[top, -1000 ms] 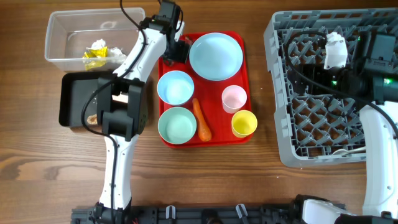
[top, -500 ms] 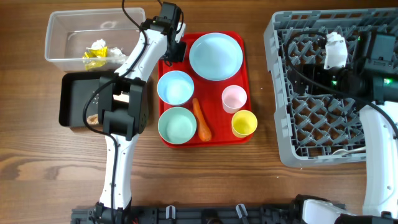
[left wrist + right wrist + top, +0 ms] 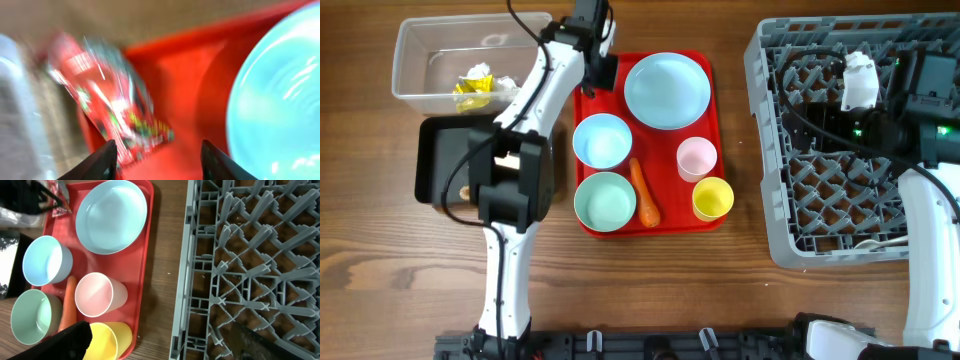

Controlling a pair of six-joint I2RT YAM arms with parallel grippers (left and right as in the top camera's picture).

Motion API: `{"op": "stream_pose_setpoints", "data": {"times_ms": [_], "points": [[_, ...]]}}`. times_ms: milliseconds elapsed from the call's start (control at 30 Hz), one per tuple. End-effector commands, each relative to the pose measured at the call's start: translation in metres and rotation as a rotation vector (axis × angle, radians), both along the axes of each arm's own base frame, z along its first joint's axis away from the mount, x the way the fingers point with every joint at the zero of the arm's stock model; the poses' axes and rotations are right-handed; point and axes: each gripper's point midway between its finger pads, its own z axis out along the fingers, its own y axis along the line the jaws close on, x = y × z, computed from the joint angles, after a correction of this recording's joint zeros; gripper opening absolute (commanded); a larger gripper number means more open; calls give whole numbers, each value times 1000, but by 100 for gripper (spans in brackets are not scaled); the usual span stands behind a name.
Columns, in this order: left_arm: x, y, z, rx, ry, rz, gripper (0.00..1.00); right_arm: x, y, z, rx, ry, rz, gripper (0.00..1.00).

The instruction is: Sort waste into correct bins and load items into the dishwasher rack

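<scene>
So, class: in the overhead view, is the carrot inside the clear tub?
No, the carrot lies on the red tray, beside the green bowl.

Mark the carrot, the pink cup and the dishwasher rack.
carrot [image 3: 644, 192], overhead view, middle of its body
pink cup [image 3: 696, 157], overhead view, inside bottom
dishwasher rack [image 3: 820, 195], overhead view, bare peg grid

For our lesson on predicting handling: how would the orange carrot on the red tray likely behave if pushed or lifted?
The carrot looks round and tapered, so a sideways push would probably roll it in a curve. It appears solid and straight, so it is likely stiff, not floppy. Its smooth skin might slip in a narrow grip.
</scene>
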Motion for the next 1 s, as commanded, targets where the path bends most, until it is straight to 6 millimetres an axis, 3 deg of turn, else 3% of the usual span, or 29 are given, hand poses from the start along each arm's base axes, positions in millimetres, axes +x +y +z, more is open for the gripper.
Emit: {"op": "stream_pose_setpoints", "data": {"times_ms": [0, 133, 233, 333, 600, 767, 967], "points": [[9, -1, 21, -27, -60, 34, 52, 1, 0, -2, -4, 5, -2, 91], [18, -2, 12, -28, -81, 51, 51, 1, 0, -2, -4, 5, -2, 91], [19, 2, -5, -14, -61, 87, 52, 1, 0, -2, -5, 4, -2, 91], [11, 5, -27, 5, -3, 96, 52, 1, -1, -2, -9, 5, -4, 91], [-3, 21, -40, 69, 63, 159, 53, 2, -1, -2, -11, 4, -6, 91], [2, 17, -49, 52, 54, 175, 24, 1, -1, -3, -10, 8, -6, 91], [-8, 16, -70, 68, 109, 181, 4, 1, -1, -3, -10, 9, -6, 91]]}}
